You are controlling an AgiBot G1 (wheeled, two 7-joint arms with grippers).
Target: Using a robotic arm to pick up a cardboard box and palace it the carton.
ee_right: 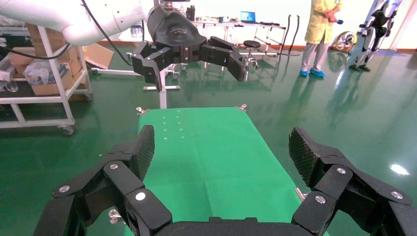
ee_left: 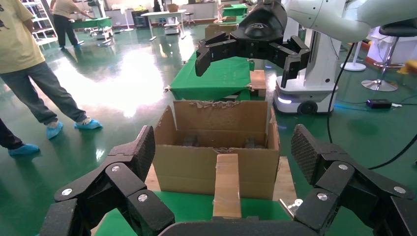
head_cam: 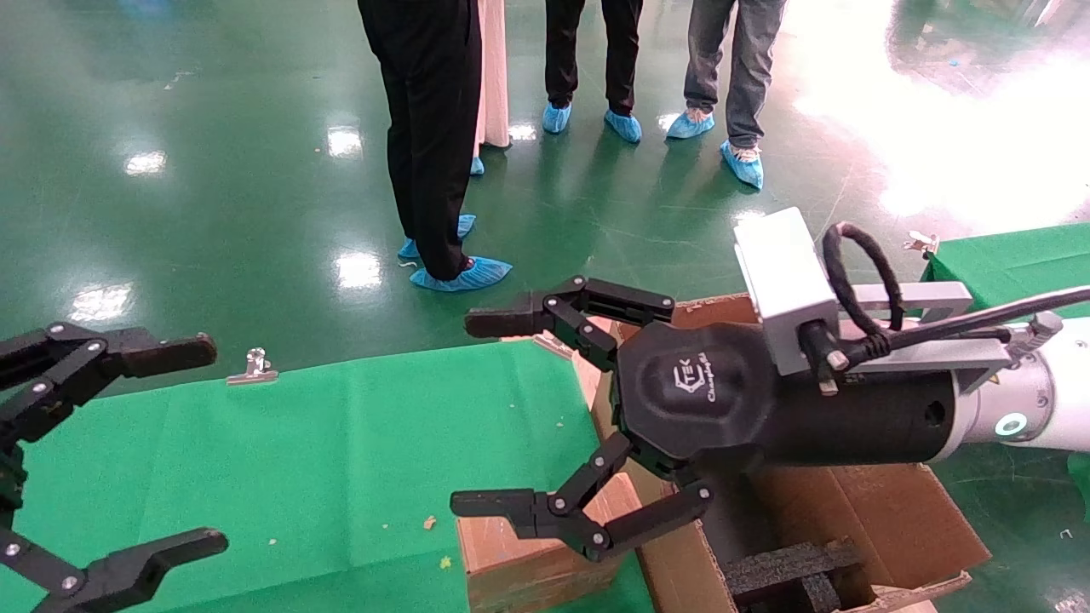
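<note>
- Right gripper point(head_cam: 477, 413): fingers spread wide, nothing between them, tips pointing toward 9 o'clock in the head view.
- Carried by the white robotic arm point(head_cam: 1052, 400), entering from 3 o'clock, with a glowing teal ring point(head_cam: 1011, 424) at the wrist and a grey camera block point(head_cam: 783, 281) on top.
- Held up in the air, above the carton's near wall and apart from both boxes; seen raised high from the left wrist view.
- Cardboard box point(head_cam: 528, 566): small, closed and brown, at 6 o'clock of the right gripper, lying at the edge of the green cloth point(head_cam: 341, 443).
- Untouched by either gripper; one narrow end turned toward the left wrist camera.
- Carton point(head_cam: 886, 519): large, open at the top, ragged flap edges, at 5 o'clock of the right gripper, just beside the cardboard box; touching or not cannot be told.
- Black foam blocks point(head_cam: 788, 570) inside the carton, low in its opening.
- Left gripper point(head_cam: 204, 444): at 8 o'clock in the head view, over the cloth's left end, fingers wide apart and empty, well apart from the cardboard box.
- Metal clip point(head_cam: 253, 366) on the cloth's far edge, at 2 o'clock of the left gripper.
- Bystanders point(head_cam: 430, 136) in blue shoe covers on the glossy green floor point(head_cam: 213, 213), at 12 o'clock beyond the table.
</note>
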